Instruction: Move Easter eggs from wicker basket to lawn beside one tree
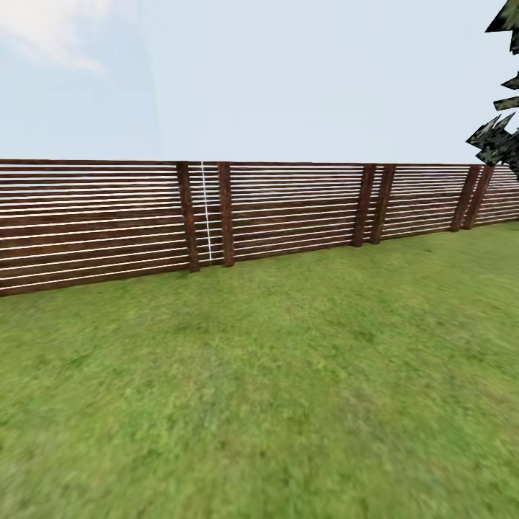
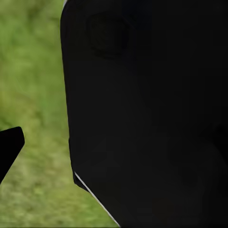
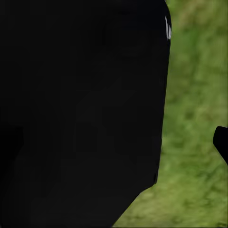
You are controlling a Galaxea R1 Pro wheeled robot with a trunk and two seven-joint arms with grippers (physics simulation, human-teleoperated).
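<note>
- The sky [image 1: 288, 72] is the second biggest thing. It is pale blue and sits above the fence.
- The lawn [image 1: 274, 389] is the biggest. It is green grass with some yellow bits, and it runs from the foot of the fence right down to the robot.
- The fence [image 1: 101, 216] is long and brown, made of flat slats lying sideways, with dark posts. It is the far edge of the garden here.
- A few dark, pointy leaves of a tree [image 1: 497, 140] poke in above the far right end of the fence. Its trunk is hidden.
- In the left wrist view, a big black shape [image 2: 147, 114] blocks most of the picture. Blurry grass shows beside it, and a small dark tip [image 2: 9, 147] sticks in at the side.
- In the right wrist view, another big black part [image 3: 80, 114] blocks the picture, with grass and a small dark bit [image 3: 221, 142] next to it.
- I cannot tell if the left jaws or the right jaws are open or closed, or if they hold anything.
- The basket and the eggs are nowhere on the grass in front of the fence, so I cannot tell where they are.
- I think the robot is on its way. Nothing here shows any egg set down by a tree, so I cannot tell how much of the job is done.
</note>
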